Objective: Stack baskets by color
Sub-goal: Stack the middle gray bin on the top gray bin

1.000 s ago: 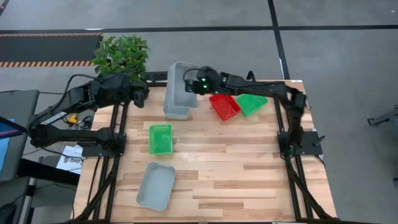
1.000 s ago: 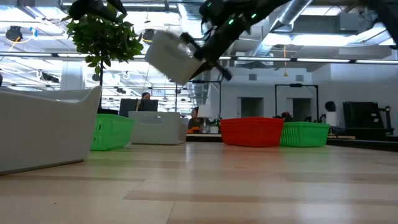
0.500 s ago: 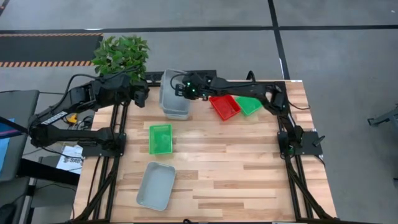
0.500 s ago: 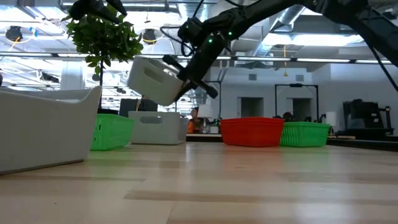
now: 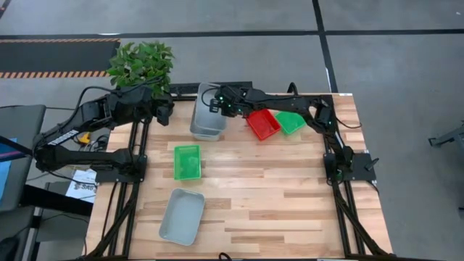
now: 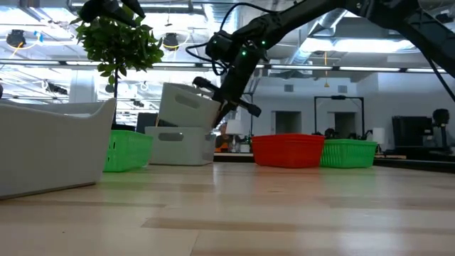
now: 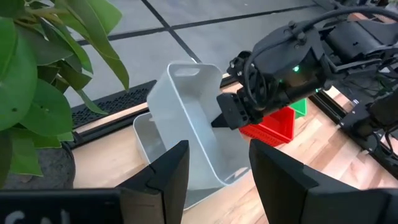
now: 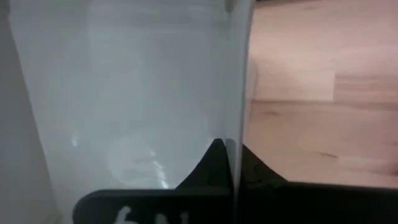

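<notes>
My right gripper [image 5: 220,106] is shut on a pale grey basket [image 5: 206,109] at the table's far edge. This basket is tilted, and its lower end sits in a second grey basket [image 6: 181,146] that stands on the table. A third grey basket [image 5: 181,215] lies near the front left. A green basket [image 5: 186,161] rests left of centre. A red basket [image 5: 262,124] and another green basket [image 5: 291,120] stand side by side at the far right. My left gripper [image 5: 165,110] hovers open at the far left, beside the grey pair. My right gripper holds the tilted grey basket by its right long wall [image 8: 235,93], one finger inside the basket and one outside. The fingers [image 7: 225,117] come slanting down from the table's right. The basket leans with its far end raised and its lower end inside the grey basket below.
A potted green plant [image 5: 141,64] stands just beyond the table's far left corner, close to my left arm. Bare wood lies across the table's middle and near right [image 5: 290,196]. The low view shows people and furniture in the room beyond the table.
My right gripper has come down and slightly toward the table's left with the grey basket, tipping further downward and rolling a little. The basket, lifted clear a second ago, has sunk and turned, and its lower end now sits in the grey basket on the table.
</notes>
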Tool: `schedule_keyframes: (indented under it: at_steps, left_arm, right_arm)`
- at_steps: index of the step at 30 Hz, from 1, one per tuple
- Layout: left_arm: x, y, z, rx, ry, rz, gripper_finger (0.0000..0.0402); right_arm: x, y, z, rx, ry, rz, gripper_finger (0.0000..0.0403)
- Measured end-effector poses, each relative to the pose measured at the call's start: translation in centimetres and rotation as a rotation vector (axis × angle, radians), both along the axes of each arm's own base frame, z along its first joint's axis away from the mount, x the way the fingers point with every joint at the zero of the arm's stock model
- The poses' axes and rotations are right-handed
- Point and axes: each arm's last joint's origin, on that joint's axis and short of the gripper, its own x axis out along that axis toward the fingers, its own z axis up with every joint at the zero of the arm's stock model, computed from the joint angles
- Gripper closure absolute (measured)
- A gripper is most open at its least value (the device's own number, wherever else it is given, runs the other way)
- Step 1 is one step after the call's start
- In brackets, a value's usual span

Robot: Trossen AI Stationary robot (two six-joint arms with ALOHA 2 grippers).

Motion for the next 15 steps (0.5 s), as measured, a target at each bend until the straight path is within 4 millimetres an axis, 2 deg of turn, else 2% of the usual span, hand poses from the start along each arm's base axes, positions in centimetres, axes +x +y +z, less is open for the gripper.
schedule_keyframes:
  at_steps: [15]
  left_arm:
    - [0.00,0.00,-0.01,0.000,0.000,0.000,0.0246]
  right_arm:
    - [0.14,0.04,0.08,0.005,-0.019,-0.011,0.0382]
